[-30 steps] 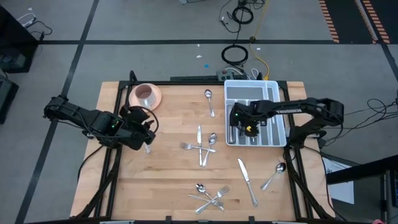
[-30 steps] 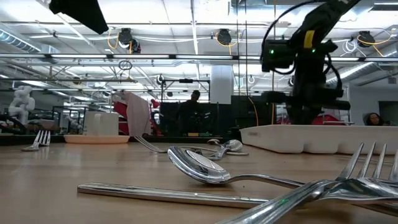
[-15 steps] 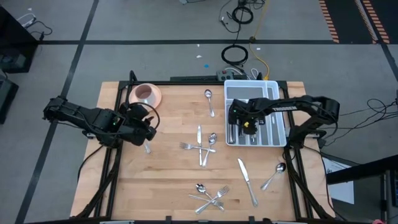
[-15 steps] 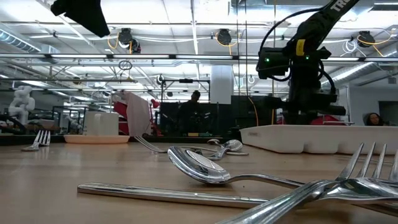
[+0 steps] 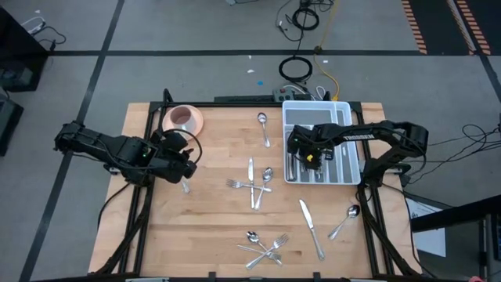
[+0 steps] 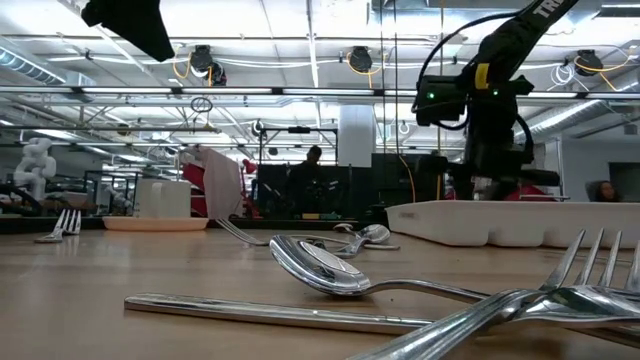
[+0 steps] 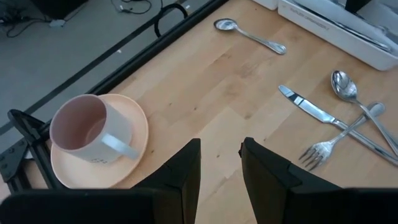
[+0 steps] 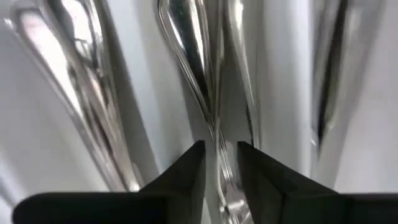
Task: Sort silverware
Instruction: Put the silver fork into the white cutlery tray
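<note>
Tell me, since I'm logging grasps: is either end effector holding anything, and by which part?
Left end effector: open, empty. Right end effector straddles a shiny silver metal utensil's handle; grip cannot be told.

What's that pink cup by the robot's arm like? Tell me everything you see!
The pink cup is a small mug, glossy like ceramic, with one handle on its side. It stands upright and looks empty inside. It sits on a round peach-pink saucer near the far left corner of the wooden table. Nothing else touches it. The left pincer hangs nearby, apart from it.
</note>
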`<state>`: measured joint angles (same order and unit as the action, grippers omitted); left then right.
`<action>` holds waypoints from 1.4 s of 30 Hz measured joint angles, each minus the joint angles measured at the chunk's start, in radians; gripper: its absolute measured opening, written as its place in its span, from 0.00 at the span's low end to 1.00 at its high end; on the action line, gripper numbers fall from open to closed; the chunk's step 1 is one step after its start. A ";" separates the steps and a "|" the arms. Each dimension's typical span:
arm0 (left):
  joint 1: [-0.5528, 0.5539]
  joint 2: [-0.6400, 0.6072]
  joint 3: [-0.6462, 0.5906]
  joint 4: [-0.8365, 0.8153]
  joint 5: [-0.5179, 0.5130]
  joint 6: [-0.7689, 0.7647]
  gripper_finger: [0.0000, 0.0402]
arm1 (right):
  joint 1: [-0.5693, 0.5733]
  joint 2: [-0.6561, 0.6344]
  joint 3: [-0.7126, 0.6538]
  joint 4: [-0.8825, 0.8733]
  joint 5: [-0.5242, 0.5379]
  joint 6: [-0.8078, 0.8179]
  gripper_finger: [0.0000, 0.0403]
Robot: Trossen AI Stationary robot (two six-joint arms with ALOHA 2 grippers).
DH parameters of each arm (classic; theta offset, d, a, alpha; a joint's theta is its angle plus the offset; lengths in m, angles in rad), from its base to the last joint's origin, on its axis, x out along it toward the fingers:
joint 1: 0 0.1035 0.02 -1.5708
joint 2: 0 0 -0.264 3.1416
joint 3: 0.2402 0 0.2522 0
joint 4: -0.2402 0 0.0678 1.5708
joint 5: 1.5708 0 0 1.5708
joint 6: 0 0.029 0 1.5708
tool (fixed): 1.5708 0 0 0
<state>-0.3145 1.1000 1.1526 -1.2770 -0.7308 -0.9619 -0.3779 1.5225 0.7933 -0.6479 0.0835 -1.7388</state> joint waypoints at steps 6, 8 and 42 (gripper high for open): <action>0.000 0.000 0.000 0.000 0.020 0.003 0.30 | -0.001 -0.088 0.018 -0.079 -0.001 0.015 0.25; 0.000 0.000 0.000 0.000 0.020 0.006 0.30 | -0.001 -0.110 0.033 -0.132 -0.002 0.038 0.25; 0.238 0.454 0.001 0.634 0.586 0.703 0.30 | 0.429 -0.292 0.569 -0.840 0.122 1.716 0.25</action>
<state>-0.0768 1.5544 1.1534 -0.6431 -0.1448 -0.2590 0.0516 1.2304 1.3624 -1.4878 0.2058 -0.0224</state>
